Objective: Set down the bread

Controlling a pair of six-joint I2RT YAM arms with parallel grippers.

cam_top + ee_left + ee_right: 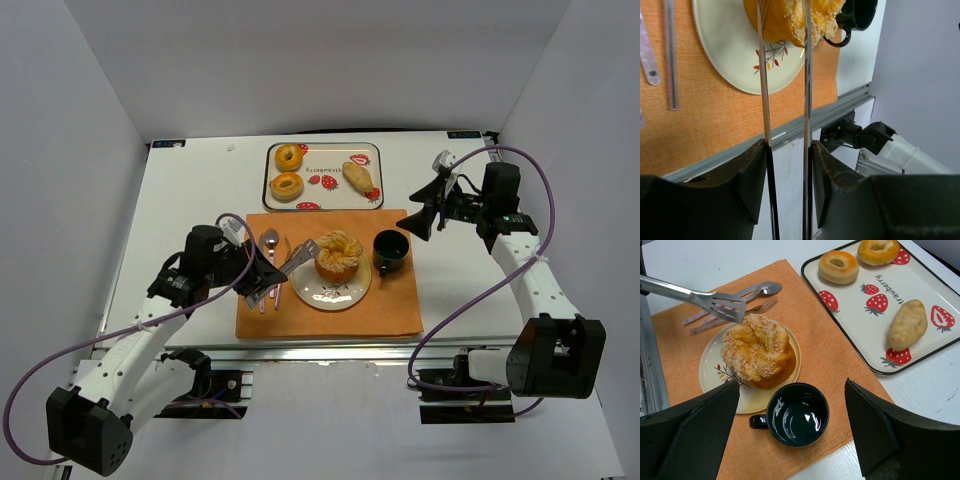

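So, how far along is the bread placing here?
Done: the bread sits on the plate. In hand: the left pincer is shut on the tongs, whose tips are at the bread. Left: drawing the tongs clear. The right pincer is open, holding nothing.

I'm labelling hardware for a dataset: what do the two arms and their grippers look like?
The left arm and right arm share white links and black joint housings. A purple cable loops alongside each. The left gripper and right gripper have black, wedge-shaped fingers. No markings are legible.

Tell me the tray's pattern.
The tray has red strawberries on white; clearest in right wrist view.
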